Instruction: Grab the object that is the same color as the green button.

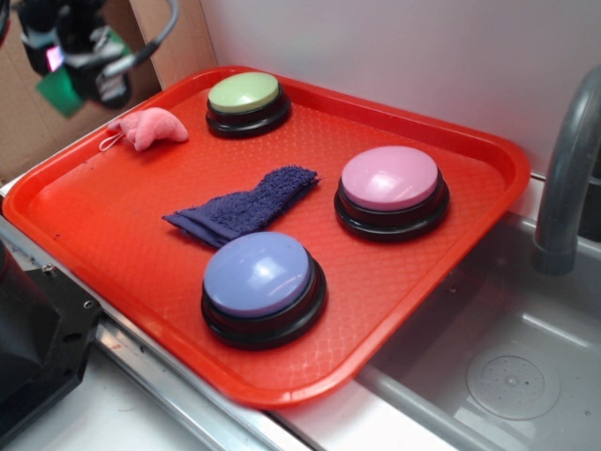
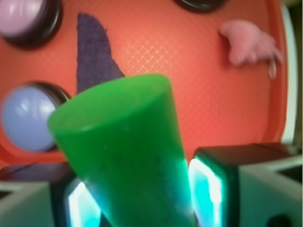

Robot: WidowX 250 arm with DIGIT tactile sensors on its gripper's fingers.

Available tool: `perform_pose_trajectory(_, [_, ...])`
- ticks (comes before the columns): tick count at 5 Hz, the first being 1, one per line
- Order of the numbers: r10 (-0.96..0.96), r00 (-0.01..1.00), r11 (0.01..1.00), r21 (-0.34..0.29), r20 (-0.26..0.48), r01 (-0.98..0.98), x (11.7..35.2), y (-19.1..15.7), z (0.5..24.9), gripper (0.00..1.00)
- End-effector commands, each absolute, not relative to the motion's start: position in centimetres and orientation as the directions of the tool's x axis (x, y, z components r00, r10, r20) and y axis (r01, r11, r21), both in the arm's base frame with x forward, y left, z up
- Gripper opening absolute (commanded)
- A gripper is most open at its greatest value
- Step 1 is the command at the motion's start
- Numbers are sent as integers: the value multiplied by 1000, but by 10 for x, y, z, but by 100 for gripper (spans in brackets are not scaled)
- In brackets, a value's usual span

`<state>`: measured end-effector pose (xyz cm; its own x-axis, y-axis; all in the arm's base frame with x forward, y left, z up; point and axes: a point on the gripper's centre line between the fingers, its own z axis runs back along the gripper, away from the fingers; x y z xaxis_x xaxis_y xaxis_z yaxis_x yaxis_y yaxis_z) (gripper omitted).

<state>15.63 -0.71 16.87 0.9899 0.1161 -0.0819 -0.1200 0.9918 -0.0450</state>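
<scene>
— Status of the fingers (image 2: 137, 198)?
— Clamped on the green cylinder (image 2: 125, 151), one pad on each side, held in the air above the red tray's (image 1: 84, 244) far left corner.
— Remaining items?
— On the tray: green button (image 1: 246, 95) at the back, pink plush toy (image 1: 150, 128) near it, dark blue cloth (image 1: 242, 207) mid-tray, between the pink button (image 1: 390, 180) and blue button (image 1: 257, 276).

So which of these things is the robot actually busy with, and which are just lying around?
Part of the job:
- green cylinder, held in the claw, lifted above the tray
- green button, the colour to match

Just lying about:
- pink plush toy
- dark blue cloth
- pink button
- blue button
- red tray under them
</scene>
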Motion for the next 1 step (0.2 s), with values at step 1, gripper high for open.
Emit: perform_pose_trajectory(1, [142, 987, 989, 24, 74, -144, 189, -23, 204, 0])
